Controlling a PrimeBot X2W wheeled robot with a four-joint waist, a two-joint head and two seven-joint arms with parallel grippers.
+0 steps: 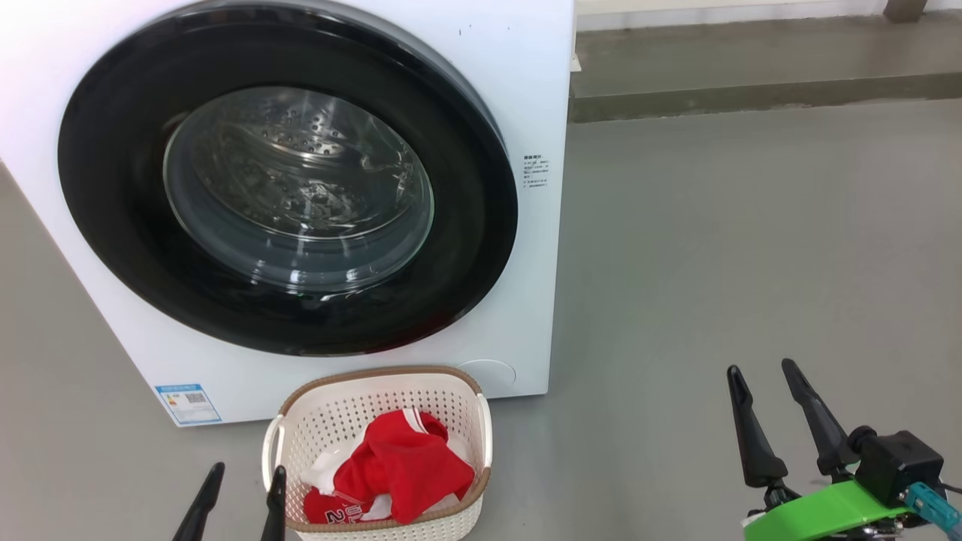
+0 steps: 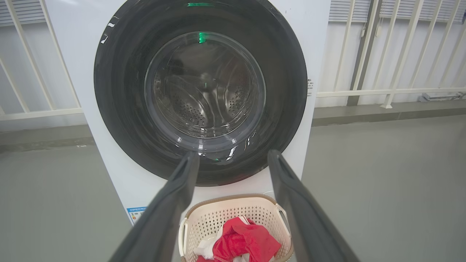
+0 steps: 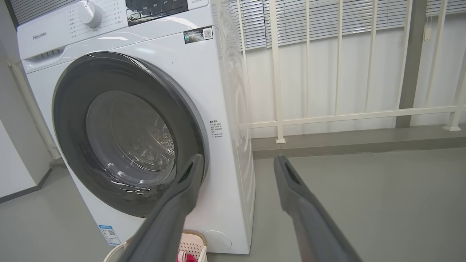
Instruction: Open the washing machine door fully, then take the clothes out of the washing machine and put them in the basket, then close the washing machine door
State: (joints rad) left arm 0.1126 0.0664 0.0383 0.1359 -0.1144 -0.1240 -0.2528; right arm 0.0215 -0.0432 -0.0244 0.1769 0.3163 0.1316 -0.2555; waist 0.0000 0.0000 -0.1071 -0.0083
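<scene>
The white washing machine [image 1: 526, 90] stands ahead with its round black door [image 1: 113, 225] shut flat against the front; the steel drum shows through the glass window [image 1: 301, 188]. On the floor before it sits the cream basket [image 1: 451, 391], holding the red clothes [image 1: 406, 466] with white trim. My left gripper [image 1: 244, 481] is open at the basket's left side, fingers apart and empty. Off to the right, my right gripper [image 1: 763, 376] is open over bare floor, holding nothing. The left wrist view shows the door [image 2: 120, 109], basket [image 2: 218, 218] and clothes [image 2: 244, 242].
Grey floor [image 1: 751, 240] spreads to the right of the machine. A raised grey kerb [image 1: 751, 94] and a white railing [image 3: 338, 116] run along the back. A blue label [image 1: 188, 403] marks the machine's lower left corner.
</scene>
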